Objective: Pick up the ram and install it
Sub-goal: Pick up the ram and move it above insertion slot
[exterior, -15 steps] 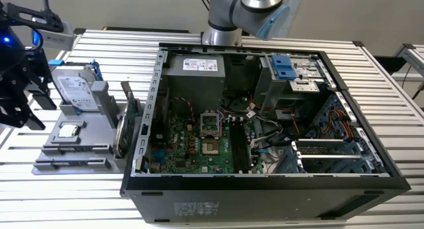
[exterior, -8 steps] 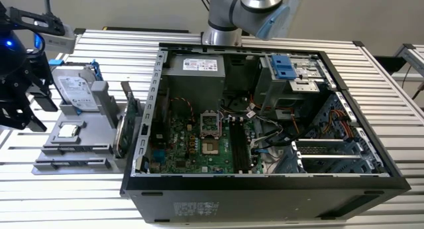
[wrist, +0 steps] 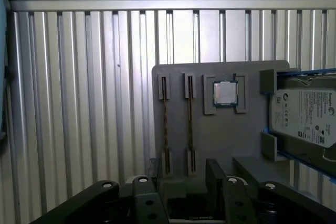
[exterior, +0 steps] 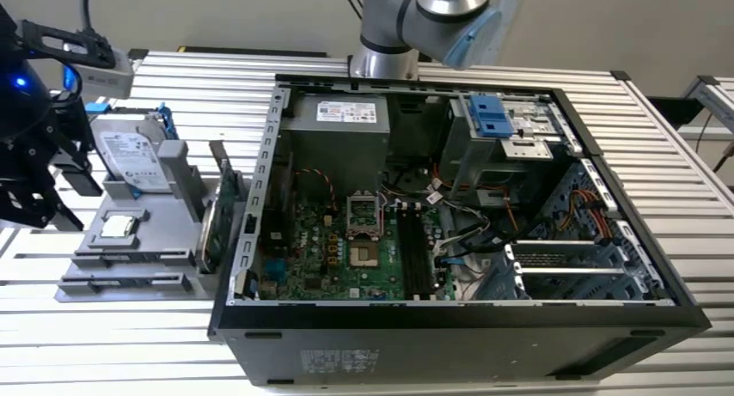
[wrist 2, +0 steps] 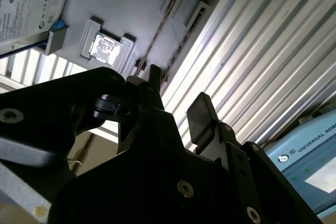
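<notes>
Two ram sticks (wrist: 165, 124) (wrist: 190, 124) stand on edge in slots of the grey holder (wrist: 226, 140), side by side; one ram edge (wrist 2: 156, 35) also shows as a thin line in the second wrist view. My gripper (wrist: 184, 174) hangs above the holder's end, open, with one fingertip (wrist: 153, 167) on each side of the sticks' ends and nothing held. In the exterior view the gripper (exterior: 69, 168) is at the far left over the holder (exterior: 149, 233). The open computer case (exterior: 247, 241) lies in the middle, its dark memory slots (exterior: 413, 250) beside the processor socket.
On the holder sit a square silver processor chip (wrist: 225, 93) and a hard drive (wrist: 304, 116). A green expansion card (exterior: 223, 211) stands upright between holder and case. The ribbed metal table (exterior: 115, 344) surrounds everything. The arm's base (exterior: 384, 61) stands behind the case.
</notes>
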